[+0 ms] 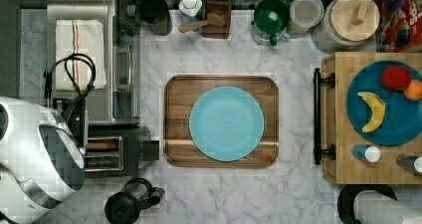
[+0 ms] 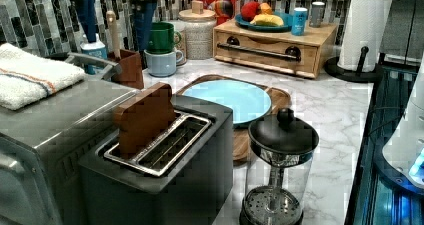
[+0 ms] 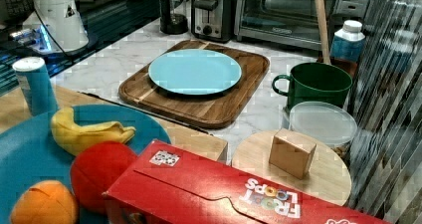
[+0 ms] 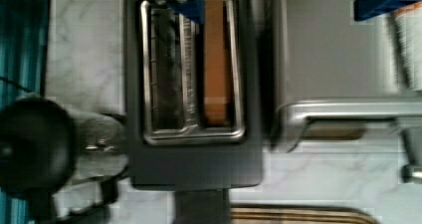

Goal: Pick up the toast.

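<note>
You are looking at a white marbled surface (image 1: 298,64) backed by a striped tile wall, crowded with kitchen things. The toast (image 2: 144,119) stands upright in a dark toaster (image 2: 165,180), in the slot nearer the silver toaster oven (image 2: 45,135), its upper part rising well above the slot in the left view. In the top view the toast (image 1: 102,145) shows as a narrow brown strip in the toaster (image 1: 117,154) at the top view's lower left, with the white robot arm (image 1: 30,154) just beside the toaster on the top view's left. In the wrist view you look straight down on the toaster (image 4: 191,154) and the toast (image 4: 217,59) lies edge-on in one slot while the other slot is bare metal; blue parts of the gripper (image 4: 191,5) sit at the frame edge above the divider between the slots, right beside the toast, but you cannot tell whether it touches; the gripper is open. A white striped cloth (image 2: 30,80) lies folded on the toaster oven. A light blue plate (image 1: 226,123) rests on a wooden tray (image 1: 174,89) in the middle of the surface, well apart from the toast. A French press (image 2: 279,170) stands just beside the toaster. A banana (image 1: 373,110) lies on a dark blue plate (image 1: 398,129) on a wooden stand.
</note>
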You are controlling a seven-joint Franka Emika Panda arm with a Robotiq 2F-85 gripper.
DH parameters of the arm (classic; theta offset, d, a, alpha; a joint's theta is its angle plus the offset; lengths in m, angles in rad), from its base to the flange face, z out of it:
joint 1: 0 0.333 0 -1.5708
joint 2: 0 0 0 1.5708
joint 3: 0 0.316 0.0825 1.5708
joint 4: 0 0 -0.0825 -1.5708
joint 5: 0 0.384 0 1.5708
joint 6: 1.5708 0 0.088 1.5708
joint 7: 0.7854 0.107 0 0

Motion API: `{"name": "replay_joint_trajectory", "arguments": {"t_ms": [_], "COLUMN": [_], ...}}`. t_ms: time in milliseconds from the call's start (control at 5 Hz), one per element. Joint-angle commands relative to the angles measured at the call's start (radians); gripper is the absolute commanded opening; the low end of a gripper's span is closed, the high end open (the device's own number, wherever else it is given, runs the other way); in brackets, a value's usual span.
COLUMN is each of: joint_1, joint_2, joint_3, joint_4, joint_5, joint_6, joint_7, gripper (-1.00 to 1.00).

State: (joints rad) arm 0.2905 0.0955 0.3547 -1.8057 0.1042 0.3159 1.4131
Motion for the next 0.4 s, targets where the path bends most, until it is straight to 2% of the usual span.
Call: {"name": "replay_joint_trajectory", "arguments": {"t_ms": [200, 400], "joint_1": [0.026, 0.036], "joint_2": [0.076, 0.098], "joint_3": [0.03, 0.037], "joint_4": [-0.008, -0.027], "joint_5": [0.088, 0.111], "joint_6": [0.056, 0.08], "joint_7": [0.059, 0.07], "gripper": [1.0, 1.0]}}
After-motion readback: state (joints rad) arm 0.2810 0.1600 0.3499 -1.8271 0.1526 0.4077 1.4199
